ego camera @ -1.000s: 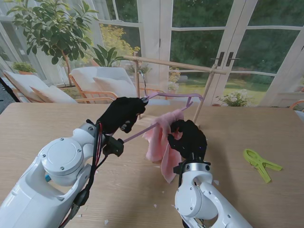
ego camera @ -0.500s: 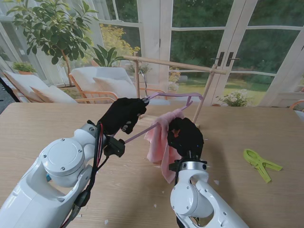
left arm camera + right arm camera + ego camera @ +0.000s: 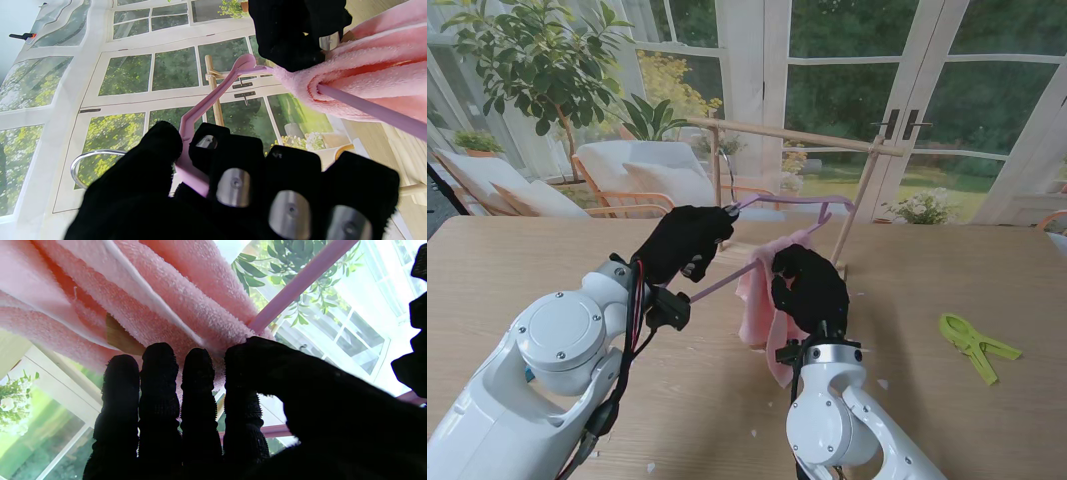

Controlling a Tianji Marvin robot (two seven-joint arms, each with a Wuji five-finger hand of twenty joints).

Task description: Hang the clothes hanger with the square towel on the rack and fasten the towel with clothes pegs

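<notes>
A: Sliding left along the bar, that right hand [image 3: 809,290] — a second ago it sat further right and nearer to me, now it's up against the towel [image 3: 762,305] where it drapes over the hanger [image 3: 727,280]

B: And the grip? In the right wrist view the thumb presses the fabric at the bar, with the four fingers [image 3: 160,380] lying straight along the folds. Looks like a pinch on the towel, though I can't see how firm

A: Left hand [image 3: 682,240] hasn't budged. Fingers [image 3: 233,180] curled shut round the hanger's neck, wire hook [image 3: 86,163] poking out past the thumb

B: So where is the hanger? Held in the air above the counter [image 3: 947,400], tilted, its far shoulder up near the rack [image 3: 787,135] but the hook isn't over the rail

A: Right, not hung yet. The towel's bunched toward the right half of the bar, hanging in folds rather than spread flat

B: My read: the right hand's shift is about steadying or straightening the towel before the lift. If it slips off the bar now, the hang is wasted

A: And the peg [image 3: 975,345] lies untouched on the counter, well off to the right. Only one green one in sight from the stand view

B: So pegging is a long way off — hook on the rail first
</notes>
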